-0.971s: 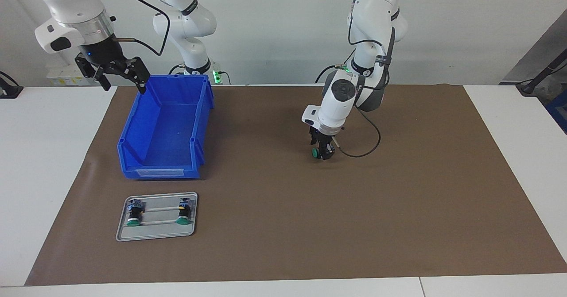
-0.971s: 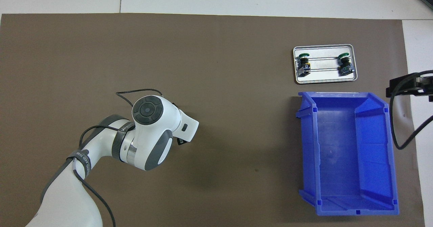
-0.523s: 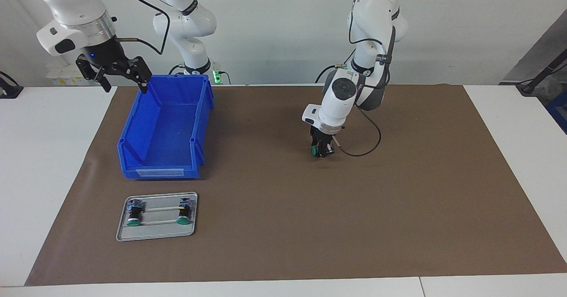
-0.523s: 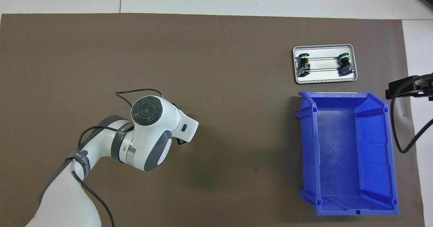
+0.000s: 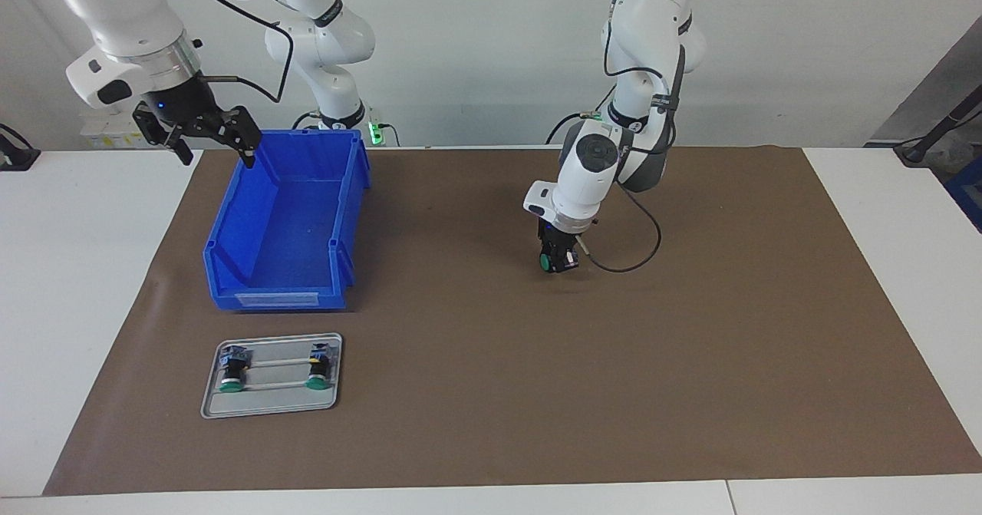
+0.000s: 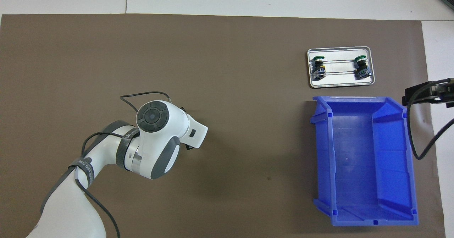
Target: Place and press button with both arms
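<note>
A robotics laboratory: two white jointed robot arms (image 5: 614, 170) mounted at a white table (image 5: 84, 269) covered by a brown paper mat (image 5: 537, 361), against a bare grey wall (image 5: 476, 47).

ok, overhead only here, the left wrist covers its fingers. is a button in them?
Observer: Yes. In the facing view the left gripper is low at the brown mat, fingers closed on the button, whose green cap sticks out sideways.
Operator: And the right gripper? I only get a sliver at the frame edge.
Observer: The right gripper hangs open and empty, up over the blue bin's rim at the right arm's end of the table.
</note>
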Robot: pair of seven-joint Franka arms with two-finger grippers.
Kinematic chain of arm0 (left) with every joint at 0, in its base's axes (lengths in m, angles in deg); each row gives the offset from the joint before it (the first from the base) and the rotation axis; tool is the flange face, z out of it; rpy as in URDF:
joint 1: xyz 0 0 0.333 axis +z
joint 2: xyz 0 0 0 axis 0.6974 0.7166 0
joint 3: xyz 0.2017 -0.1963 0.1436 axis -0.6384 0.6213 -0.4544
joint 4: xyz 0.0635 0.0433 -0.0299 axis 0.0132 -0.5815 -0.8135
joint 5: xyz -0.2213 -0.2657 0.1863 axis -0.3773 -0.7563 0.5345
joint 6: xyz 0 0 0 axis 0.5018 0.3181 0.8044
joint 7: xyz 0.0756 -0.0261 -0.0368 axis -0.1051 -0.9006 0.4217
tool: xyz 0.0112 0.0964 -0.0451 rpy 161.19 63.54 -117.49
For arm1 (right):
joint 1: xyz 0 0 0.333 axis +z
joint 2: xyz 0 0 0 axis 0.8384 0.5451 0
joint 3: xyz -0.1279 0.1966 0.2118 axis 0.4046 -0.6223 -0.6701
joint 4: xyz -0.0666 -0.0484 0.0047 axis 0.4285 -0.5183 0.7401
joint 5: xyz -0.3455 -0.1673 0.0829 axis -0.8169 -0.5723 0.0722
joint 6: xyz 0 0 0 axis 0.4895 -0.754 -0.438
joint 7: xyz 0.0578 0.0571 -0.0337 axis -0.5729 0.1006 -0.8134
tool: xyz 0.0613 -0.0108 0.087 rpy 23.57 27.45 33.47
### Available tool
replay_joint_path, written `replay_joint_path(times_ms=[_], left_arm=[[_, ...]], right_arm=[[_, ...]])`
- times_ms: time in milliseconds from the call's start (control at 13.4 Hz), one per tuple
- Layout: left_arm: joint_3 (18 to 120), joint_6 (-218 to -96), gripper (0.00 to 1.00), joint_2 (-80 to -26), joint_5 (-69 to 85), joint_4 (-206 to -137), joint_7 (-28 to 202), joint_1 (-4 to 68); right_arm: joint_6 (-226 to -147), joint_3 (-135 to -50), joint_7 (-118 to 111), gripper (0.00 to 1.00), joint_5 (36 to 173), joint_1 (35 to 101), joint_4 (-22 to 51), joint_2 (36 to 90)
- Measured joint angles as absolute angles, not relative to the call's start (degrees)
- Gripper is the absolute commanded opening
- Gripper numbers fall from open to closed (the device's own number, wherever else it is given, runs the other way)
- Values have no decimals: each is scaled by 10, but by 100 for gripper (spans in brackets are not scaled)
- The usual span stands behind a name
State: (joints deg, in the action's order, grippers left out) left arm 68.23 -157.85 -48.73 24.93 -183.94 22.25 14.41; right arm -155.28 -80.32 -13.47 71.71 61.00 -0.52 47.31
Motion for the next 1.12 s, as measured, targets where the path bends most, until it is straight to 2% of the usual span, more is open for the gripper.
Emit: replay_joint_path(times_ms=[149,821,1120], left_arm=[[681,-1582,19,-487,249,-1839,216,145],[675,-1586,19,-483,226,-1796,198,171],[674,-1541,19,-478,18,-1753,46,223]], right_arm=[[-1553,-806,-138,100,717,610,-5,471],[-1553,-809,-138,100,717,617,-5,468],[-1553,-809,-138,100,717,617,-5,468]])
